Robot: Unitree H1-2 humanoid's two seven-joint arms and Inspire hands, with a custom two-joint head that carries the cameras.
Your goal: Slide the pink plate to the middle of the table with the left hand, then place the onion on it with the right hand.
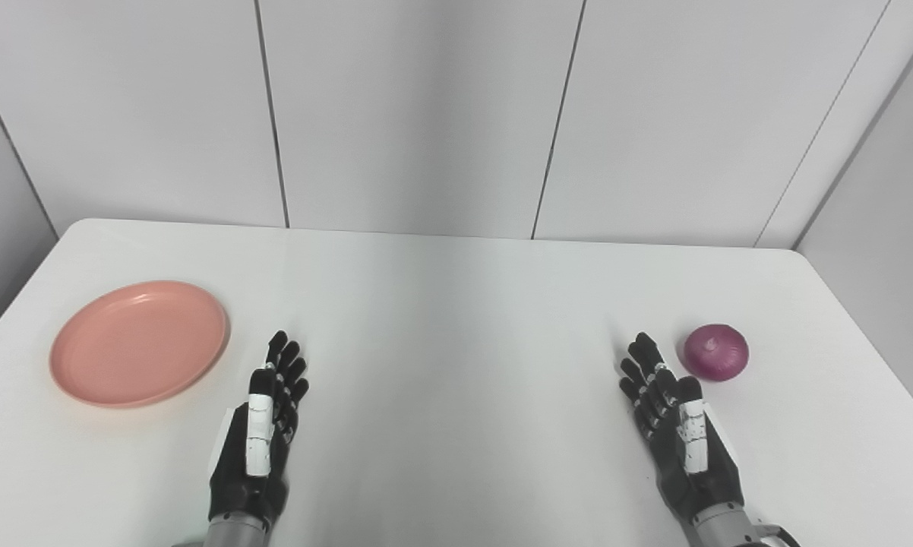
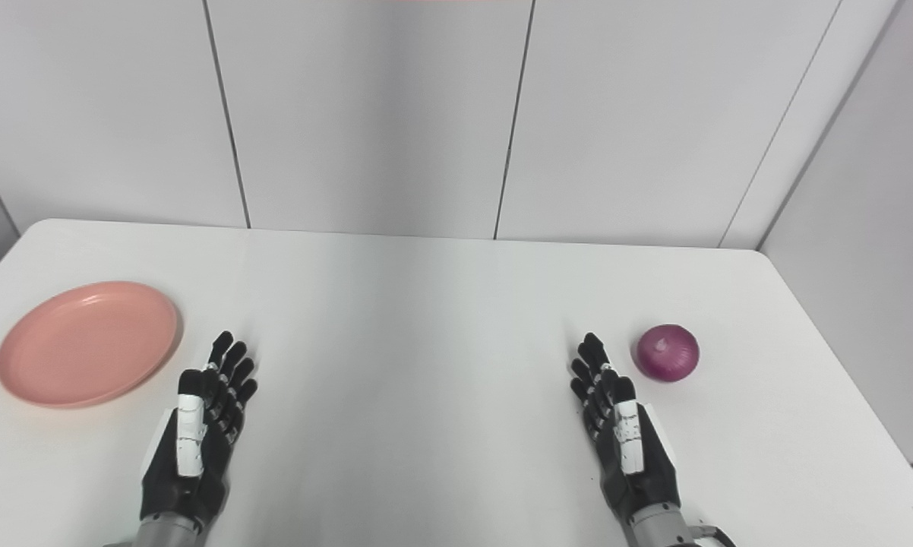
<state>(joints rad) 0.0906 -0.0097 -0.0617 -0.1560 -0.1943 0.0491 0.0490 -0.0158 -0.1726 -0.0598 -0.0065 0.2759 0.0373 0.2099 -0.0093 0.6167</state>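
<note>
Pink plate (image 1: 139,343) far left, onion (image 2: 668,352) right — both hands apparently empty.

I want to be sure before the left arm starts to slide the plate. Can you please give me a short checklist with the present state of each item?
1. Round pink plastic plate lies flat on the left side of the white table, nothing on it: ok.
2. Left robot hand is open, holds nothing, beside the plate and not touching it: ok.
3. Bare table surface between the plate and the middle: ok.
4. Round purple-red onion rests on the right side, away from the slide path: ok.
5. Right robot hand is open, holds nothing, close to the onion without touching: ok.
6. How easily the plate slides: cannot tell.
</note>
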